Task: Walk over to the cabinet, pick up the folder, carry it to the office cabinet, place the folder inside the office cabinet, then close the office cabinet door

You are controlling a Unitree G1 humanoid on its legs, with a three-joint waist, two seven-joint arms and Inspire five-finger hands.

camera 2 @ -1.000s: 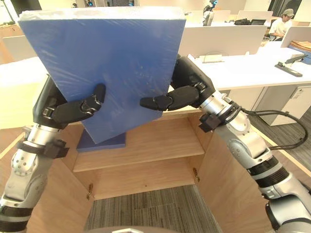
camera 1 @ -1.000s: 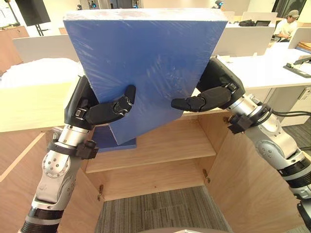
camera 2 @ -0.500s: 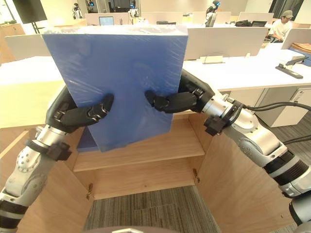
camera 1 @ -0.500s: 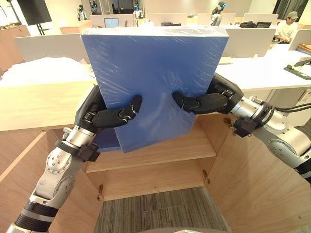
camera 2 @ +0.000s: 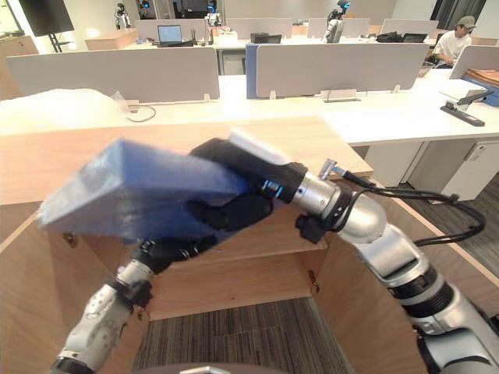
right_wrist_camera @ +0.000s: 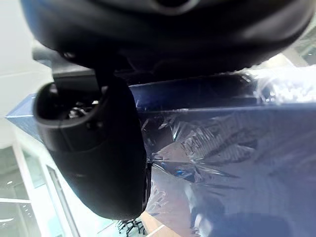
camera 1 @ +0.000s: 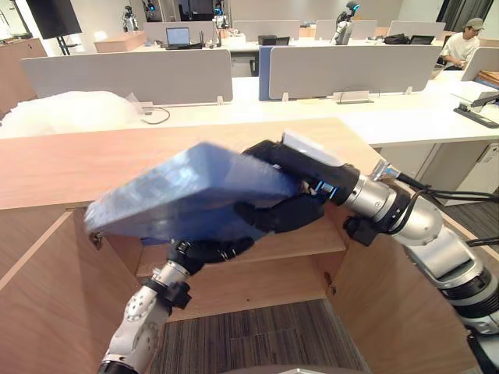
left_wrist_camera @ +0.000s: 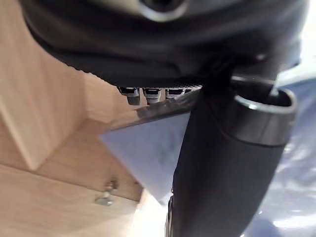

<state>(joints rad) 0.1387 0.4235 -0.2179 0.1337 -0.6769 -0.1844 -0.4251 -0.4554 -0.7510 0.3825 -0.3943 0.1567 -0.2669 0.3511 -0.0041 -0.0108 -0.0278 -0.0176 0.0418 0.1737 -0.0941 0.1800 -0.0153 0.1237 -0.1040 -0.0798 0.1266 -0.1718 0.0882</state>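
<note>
Both doors [camera 1: 390, 312] of the office cabinet [camera 1: 234, 288] are standing wide beside us. We are holding the folder [camera 1: 179, 195] tilted near-flat at the opening, left hand [camera 1: 207, 251] open underneath, right hand [camera 1: 300, 183] clamping its right end. We are judging it needs dipping under the top board [camera 1: 70, 167], then sliding level onto the shelf [camera 1: 312, 238].

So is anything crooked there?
Yes: the blue plastic-wrapped folder lies tilted, nearly flat, in front of the open wooden cabinet, with the left hand open underneath and the right hand gripping its right end.
</note>
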